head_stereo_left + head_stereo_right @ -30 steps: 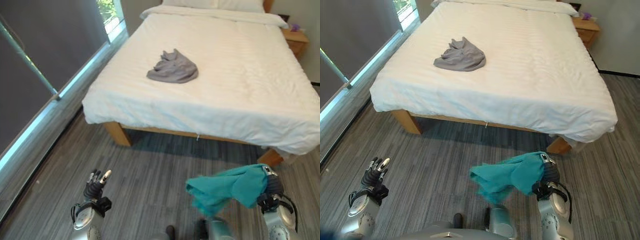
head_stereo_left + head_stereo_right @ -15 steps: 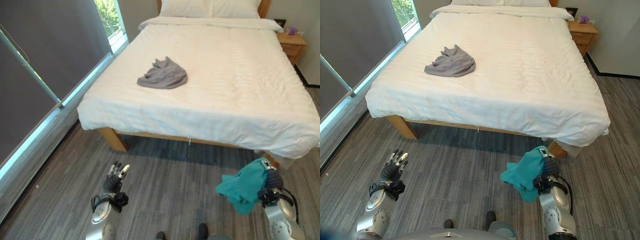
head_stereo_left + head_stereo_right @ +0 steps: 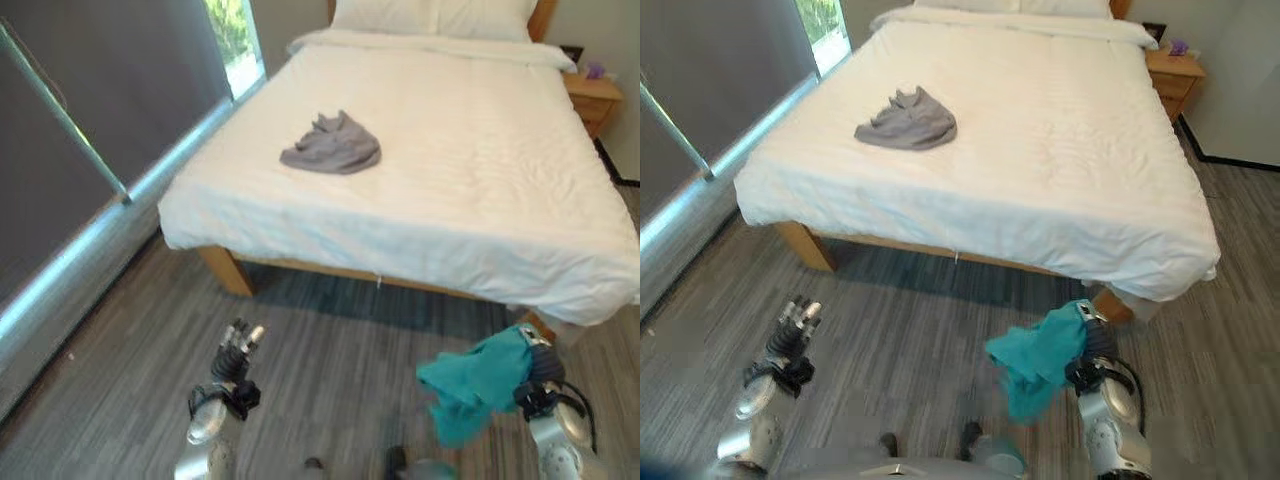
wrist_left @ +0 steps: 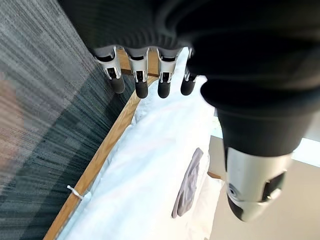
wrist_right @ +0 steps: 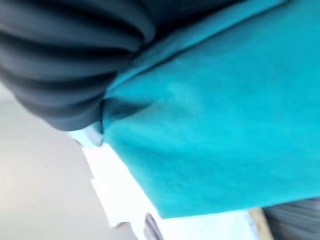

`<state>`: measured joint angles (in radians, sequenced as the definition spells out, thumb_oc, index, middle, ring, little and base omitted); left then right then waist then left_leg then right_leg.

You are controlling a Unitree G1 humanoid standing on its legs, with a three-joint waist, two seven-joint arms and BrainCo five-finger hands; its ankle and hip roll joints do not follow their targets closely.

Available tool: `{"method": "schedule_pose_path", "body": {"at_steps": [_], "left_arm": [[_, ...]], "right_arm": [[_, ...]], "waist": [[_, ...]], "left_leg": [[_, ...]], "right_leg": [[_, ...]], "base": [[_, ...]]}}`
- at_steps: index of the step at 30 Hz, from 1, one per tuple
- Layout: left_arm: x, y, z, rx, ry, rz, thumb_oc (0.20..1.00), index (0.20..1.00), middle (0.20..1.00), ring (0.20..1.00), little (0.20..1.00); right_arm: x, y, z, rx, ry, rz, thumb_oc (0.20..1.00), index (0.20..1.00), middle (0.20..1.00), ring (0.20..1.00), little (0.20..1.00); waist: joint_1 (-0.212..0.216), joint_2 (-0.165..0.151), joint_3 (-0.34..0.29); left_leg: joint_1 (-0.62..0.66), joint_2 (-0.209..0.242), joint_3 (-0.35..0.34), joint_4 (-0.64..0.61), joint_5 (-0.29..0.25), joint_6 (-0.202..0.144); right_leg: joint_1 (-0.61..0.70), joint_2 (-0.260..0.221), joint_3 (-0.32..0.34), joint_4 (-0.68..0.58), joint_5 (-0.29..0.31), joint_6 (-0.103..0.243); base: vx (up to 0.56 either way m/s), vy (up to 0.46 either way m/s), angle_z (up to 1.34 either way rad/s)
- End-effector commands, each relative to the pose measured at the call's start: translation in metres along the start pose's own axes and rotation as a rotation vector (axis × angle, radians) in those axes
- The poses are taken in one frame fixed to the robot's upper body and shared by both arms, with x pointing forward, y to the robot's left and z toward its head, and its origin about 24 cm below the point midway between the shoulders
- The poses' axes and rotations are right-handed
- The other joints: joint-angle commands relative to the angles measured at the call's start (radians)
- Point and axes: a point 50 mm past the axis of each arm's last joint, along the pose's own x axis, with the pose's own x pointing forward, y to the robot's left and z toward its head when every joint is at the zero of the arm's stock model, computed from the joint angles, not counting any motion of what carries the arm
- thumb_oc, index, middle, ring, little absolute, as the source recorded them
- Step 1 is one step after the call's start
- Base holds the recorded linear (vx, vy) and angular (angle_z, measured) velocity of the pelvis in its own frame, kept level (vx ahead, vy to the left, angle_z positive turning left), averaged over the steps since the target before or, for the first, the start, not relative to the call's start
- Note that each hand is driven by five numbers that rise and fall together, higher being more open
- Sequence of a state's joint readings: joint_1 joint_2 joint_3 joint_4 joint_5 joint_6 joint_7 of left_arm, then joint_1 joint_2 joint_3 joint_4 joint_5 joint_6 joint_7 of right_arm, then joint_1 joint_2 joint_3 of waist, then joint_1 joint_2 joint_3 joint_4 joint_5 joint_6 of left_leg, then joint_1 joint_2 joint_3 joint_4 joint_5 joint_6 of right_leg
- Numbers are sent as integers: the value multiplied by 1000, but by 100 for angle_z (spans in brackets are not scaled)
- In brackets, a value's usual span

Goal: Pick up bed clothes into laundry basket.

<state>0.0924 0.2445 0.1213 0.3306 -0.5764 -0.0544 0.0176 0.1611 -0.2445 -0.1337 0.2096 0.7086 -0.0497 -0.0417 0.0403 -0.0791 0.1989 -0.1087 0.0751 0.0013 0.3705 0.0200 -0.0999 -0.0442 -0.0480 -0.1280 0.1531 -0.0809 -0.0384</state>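
Right hand [image 3: 1098, 352]: low at the near right, above the floor just near of the bed's near right corner. Teal cloth covers its front, and the fingers are clenched on the cloth.
Teal garment [image 3: 472, 382]: held in the right hand and hanging off its left side in a loose bunch, clear of the floor. In the right wrist view the teal fabric [image 5: 220, 115] lies right against the dark ribbed cover.
Left hand [image 3: 233, 362]: low at the near left, over the floor and well apart from the bed. Its fingers [image 4: 141, 80] are straight and released, with nothing in them; they point toward the bed.
Grey garment [image 3: 907, 122]: crumpled in 1 heap on the white bedding, on the left half of the bed, towards the window side. It lies far from both hands.
Bed [image 3: 470, 170]: covered with a white duvet, wooden legs showing at the near left and near right corners. Pillows lie along the far end.
Nightstand [image 3: 1177, 73]: wooden, at the far right beside the bed head, with a small purple object on top.
Floor [image 3: 330, 350]: grey striped carpet, running under the bed's near edge.
Window wall [image 3: 90, 130]: along the left, a dark blind above a bright strip at floor level.
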Motion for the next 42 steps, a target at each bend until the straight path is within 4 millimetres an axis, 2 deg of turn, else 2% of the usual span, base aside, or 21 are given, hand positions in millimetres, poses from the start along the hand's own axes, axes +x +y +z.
{"method": "schedule_pose_path", "body": {"at_steps": [1, 5, 6, 7, 11, 12, 13, 15, 16, 17, 18, 19, 22, 24, 28, 29, 30, 31, 37, 40, 42], "left_arm": [[3, 2, 25, -5, -116, -5, 1000, 1000, 1000, 1000, 1000], [-1, 14, 16, -34, -79, 48, 1000, 1000, 1000, 1000, 1000], [-1, 14, 15, -34, -78, 48, 1000, 1000, 1000, 1000, 1000], [-4, 21, 7, -21, -48, 78, 1000, 1000, 1000, 1000, 1000], [-8, 33, 9, 3, -54, 121, 1000, 1000, 1000, 1000, 1000], [-10, 38, 12, 21, -61, 131, 1000, 1000, 1000, 1000, 1000], [-9, 39, 14, 47, -65, 126, 1000, 1000, 1000, 1000, 1000], [-8, 39, 15, 56, -62, 124, 1000, 1000, 1000, 1000, 1000], [-4, 38, 21, 74, -75, 123, 1000, 1000, 1000, 1000, 1000], [-2, 37, 26, 75, -88, 119, 1000, 1000, 1000, 1000, 1000], [-2, 37, 26, 74, -89, 119, 1000, 1000, 1000, 1000, 1000], [-1, 39, 38, 104, -124, 109, 1000, 1000, 1000, 1000, 1000], [1, 42, 49, 144, -148, 110, 1000, 1000, 1000, 1000, 1000], [1, 44, 53, 156, -158, 113, 1000, 1000, 1000, 1000, 1000], [3, 43, 54, 177, -157, 102, 1000, 1000, 1000, 1000, 1000], [4, 42, 54, 179, -155, 99, 1000, 1000, 1000, 1000, 1000], [5, 40, 53, 190, -153, 96, 1000, 1000, 1000, 1000, 1000], [4, 40, 53, 193, -152, 97, 1000, 1000, 1000, 1000, 1000], [-1, 45, 54, 244, -161, 108, 1000, 1000, 1000, 1000, 1000], [-5, 53, 62, 331, -170, 127, 1000, 1000, 1000, 1000, 1000], [-2, 55, 81, 426, -212, 133, 1000, 1000, 1000, 1000, 1000]], "right_arm": [[6, 8, 42, -23, -188, 54, 200, 200, 200, 200, 200], [9, 6, 55, -16, -244, 23, 200, 200, 200, 200, 200], [9, 5, 55, -17, -243, 21, 200, 200, 200, 200, 200], [11, 6, 58, -13, -264, 15, 200, 200, 200, 200, 200], [12, 12, 57, -27, -257, 33, 200, 200, 200, 200, 200], [9, 19, 50, -35, -235, 63, 200, 200, 200, 200, 200], [9, 20, 48, -36, -232, 68, 200, 200, 200, 200, 200], [10, 22, 45, -29, -220, 67, 200, 200, 200, 200, 200], [9, 30, 37, 53, -208, 81, 200, 200, 200, 200, 200], [10, 33, 36, 74, -202, 90, 200, 200, 200, 200, 200], [10, 33, 36, 74, -203, 91, 200, 200, 200, 200, 200], [9, 35, 33, 61, -188, 104, 200, 200, 200, 200, 200], [9, 39, 26, 50, -158, 119, 200, 200, 200, 200, 200], [8, 38, 23, 55, -143, 122, 200, 200, 200, 200, 200], [6, 28, 22, 40, -135, 93, 200, 200, 200, 200, 200], [6, 27, 22, 40, -132, 86, 200, 200, 200, 200, 200], [5, 21, 22, 46, -133, 65, 200, 200, 200, 200, 200], [5, 21, 22, 46, -133, 64, 200, 200, 200, 200, 200], [4, 19, 21, 12, -110, 93, 200, 200, 200, 200, 200], [7, 19, 24, -42, -97, 118, 200, 200, 200, 200, 200], [10, 18, 30, -61, -107, 130, 200, 200, 200, 200, 200]], "waist": [[15, -11, 37], [46, 18, 8], [50, 11, 10], [77, 33, -1], [94, 37, -36], [96, 24, -65], [106, 12, -71], [113, -4, -81], [111, -15, -70], [105, -4, -60], [108, 0, -62], [84, 21, -46], [56, 33, -30], [41, 25, -25], [6, 23, -15], [-1, 17, -14], [-23, 6, -11], [-30, 5, -9], [-23, -18, -18], [-3, -24, -40], [1, -23, -56]], "left_leg": [[-52, 10, -90, 206, 70, 38], [-143, 64, -81, -135, 112, 28], [-115, 61, -71, -176, 128, 26], [-155, 64, -25, -428, 221, -6], [-214, 73, 87, -438, 259, -13], [-168, 70, 98, -417, 274, 7], [-190, 54, 99, -356, 269, 24], [-176, 48, 107, -335, 241, 37], [-122, 23, 125, -337, 193, 83], [-88, 14, 124, -348, 176, 100], [-91, 18, 127, -349, 178, 100], [-27, -4, 123, -370, 139, 131], [57, -23, 107, -397, 90, 161], [107, -23, 102, -417, 68, 159], [160, -36, 68, -440, 38, 147], [172, -44, 57, -443, 31, 145], [211, -60, 27, -458, 6, 136], [228, -59, 13, -458, -6, 133], [257, -54, -33, -458, -27, 115], [257, -42, -36, -458, -32, 102], [253, -20, -41, -458, -18, 84]], "right_leg": [[158, -41, 20, -145, 119, 46], [232, -50, 56, -203, 90, 73], [239, -57, 59, -205, 87, 72], [293, -55, 78, -223, 45, 85], [382, -87, 92, -236, 24, 108], [392, -123, 98, -215, 23, 136], [391, -161, 104, -167, 74, 159], [360, -186, 103, -111, 104, 178], [279, -218, 128, 107, 266, 183], [223, -212, 140, 201, 315, 182], [218, -209, 144, 201, 319, 181], [154, -216, 125, 324, 415, 172], [69, -251, 97, 401, 438, 177], [12, -266, 83, 359, 410, 176], [-49, -220, 89, 203, 347, 182], [-50, -214, 94, 150, 340, 184], [-60, -188, 111, -30, 321, 190], [-55, -180, 110, -72, 332, 198], [-33, -166, 129, -125, 362, 225], [6, -163, 93, -166, 340, 215], [23, -141, 79, -187, 320, 197]], "base": [[149, 24, -8], [292, 89, -31], [565, 248, 44], [548, 226, 63], [477, 235, -24], [680, 421, -63], [514, 343, -78], [361, 263, -68], [480, 431, -50], [344, 367, -53], [325, 403, -29], [229, 283, -9], [367, 316, 12], [415, 137, 1], [298, -6, 25], [349, -49, 47], [425, -65, 64], [350, -47, 60], [168, -74, 37], [112, -129, 27], [73, -131, 4]]}}
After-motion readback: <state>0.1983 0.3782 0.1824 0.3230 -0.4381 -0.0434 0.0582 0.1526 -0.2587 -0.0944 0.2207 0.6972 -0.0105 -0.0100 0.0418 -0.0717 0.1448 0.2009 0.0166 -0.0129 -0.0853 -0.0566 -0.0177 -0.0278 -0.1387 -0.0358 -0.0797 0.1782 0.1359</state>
